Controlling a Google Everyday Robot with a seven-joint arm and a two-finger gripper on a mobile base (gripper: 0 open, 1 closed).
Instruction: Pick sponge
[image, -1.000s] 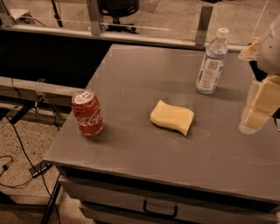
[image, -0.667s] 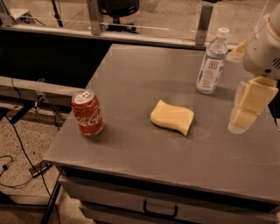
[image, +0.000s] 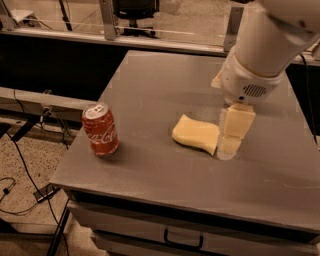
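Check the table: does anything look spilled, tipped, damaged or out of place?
Nothing stands out. The can stands upright, the sponge lies flat on the table, and the gripper hangs at the sponge's right end. No spill shows.

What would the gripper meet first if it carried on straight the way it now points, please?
Probably the table top just beside the sponge; the gripper points down there. Depth is unclear, so it might clip the sponge's edge first.
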